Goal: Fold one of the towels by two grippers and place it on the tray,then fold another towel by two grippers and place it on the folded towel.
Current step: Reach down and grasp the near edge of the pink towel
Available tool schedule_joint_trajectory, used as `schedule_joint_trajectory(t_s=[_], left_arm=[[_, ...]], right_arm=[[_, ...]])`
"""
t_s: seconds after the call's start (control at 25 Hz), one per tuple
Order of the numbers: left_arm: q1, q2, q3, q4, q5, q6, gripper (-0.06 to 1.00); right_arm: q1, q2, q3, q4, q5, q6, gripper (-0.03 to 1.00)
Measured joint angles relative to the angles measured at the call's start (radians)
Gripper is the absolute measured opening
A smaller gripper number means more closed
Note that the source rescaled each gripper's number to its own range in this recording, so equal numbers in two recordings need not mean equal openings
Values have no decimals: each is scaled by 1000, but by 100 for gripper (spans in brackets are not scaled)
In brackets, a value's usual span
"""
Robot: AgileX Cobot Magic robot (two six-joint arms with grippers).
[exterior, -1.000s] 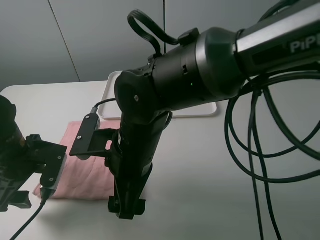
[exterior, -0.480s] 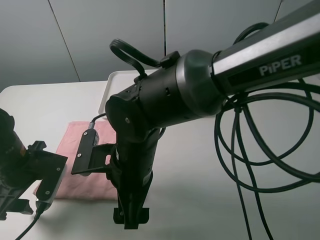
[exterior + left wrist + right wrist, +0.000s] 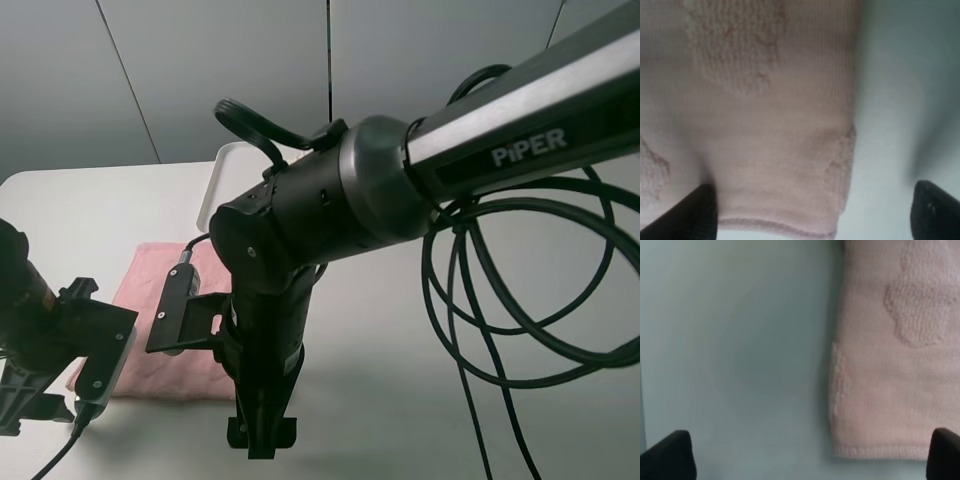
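A pink towel [image 3: 150, 290] lies flat on the white table, left of centre, partly hidden by both arms. Only this one towel shows. The white tray [image 3: 222, 170] stands behind it, mostly hidden by the right arm. My left gripper [image 3: 812, 220] is open and hangs low over the towel's [image 3: 765, 130] near left corner; both dark fingertips [image 3: 690, 212] show. My right gripper [image 3: 805, 457] is open above the towel's [image 3: 900, 355] near right corner, one fingertip [image 3: 667, 455] over bare table. In the exterior view the right gripper [image 3: 262, 435] points down at the towel's near edge.
The right arm's bulky joint [image 3: 320, 220] and looping black cables [image 3: 470, 330] fill the middle and right of the exterior view. Bare table [image 3: 380, 400] lies to the right of the towel. A grey wall stands behind.
The right arm has shifted only slightly, its gripper still by the towel's near edge. The left arm has shifted slightly. The towel has not moved.
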Motion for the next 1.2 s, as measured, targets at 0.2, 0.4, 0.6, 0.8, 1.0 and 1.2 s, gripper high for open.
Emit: schedule_joint_trajectory(t_s=[0.2,0.4,0.6,0.8,1.0,1.2], left_arm=[[0,34,11,2,-6,3,99],[0,39,11,12,-6,3,99],[0,39,11,19,-6,3,99],[0,39,11,20,-8,3,99],[0,39,11,20,-9,3,99],[0,39,11,20,-9,3,99]], right_arm=[[0,2,0,0,0,10,100],[0,2,0,0,0,12,100],[0,2,0,-34,-12,15,100],[0,2,0,-38,-33,15,100],[0,33,-14,-54,-28,22,100],[0,81,-23,-57,-7,28,100]])
